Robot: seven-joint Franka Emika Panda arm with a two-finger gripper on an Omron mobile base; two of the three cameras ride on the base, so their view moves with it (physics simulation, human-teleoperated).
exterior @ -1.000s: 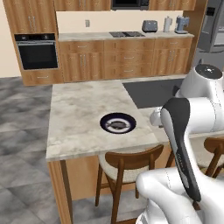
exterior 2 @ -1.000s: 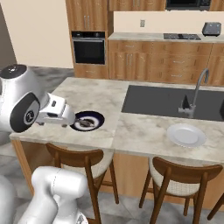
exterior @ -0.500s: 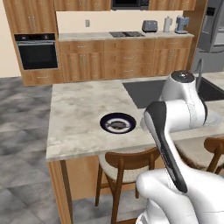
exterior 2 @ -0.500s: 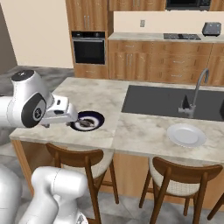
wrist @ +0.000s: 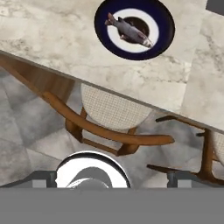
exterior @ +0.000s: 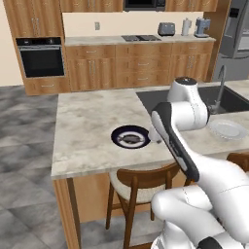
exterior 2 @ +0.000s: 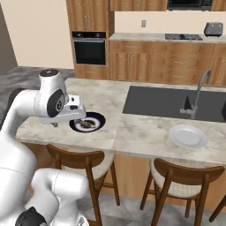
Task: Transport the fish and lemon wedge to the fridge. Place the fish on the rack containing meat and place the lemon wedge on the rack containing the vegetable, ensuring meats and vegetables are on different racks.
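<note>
The fish point(wrist: 129, 29) is slim and dark grey. It lies on a navy-rimmed plate point(wrist: 162, 40) near the front edge of the island counter point(exterior: 87, 121). The same fish point(exterior 2: 88, 124) shows on that plate point(exterior: 130, 137) in both base views. My gripper point(exterior 2: 69, 120) hangs just left of the plate over the counter's front edge, pointing down, open and holding nothing. Its fingertips point(wrist: 43, 177) stand far apart. The grey steel fridge point(exterior: 236, 36) stands at the far back right with its doors shut, so its racks are hidden. The lemon wedge is out of view.
A white plate point(exterior 2: 188, 136) sits on the counter to the right, by the dark sink point(exterior 2: 163, 102) and its faucet point(exterior 2: 197, 93). Wooden stools point(wrist: 114, 114) stand under the counter's front edge. Cabinets, an oven point(exterior: 41, 58) and small appliances line the back wall.
The arm has swung over the counter and carried the hand closer to the fish's plate. The jaws have stayed open, and the plate and fish have not moved.
</note>
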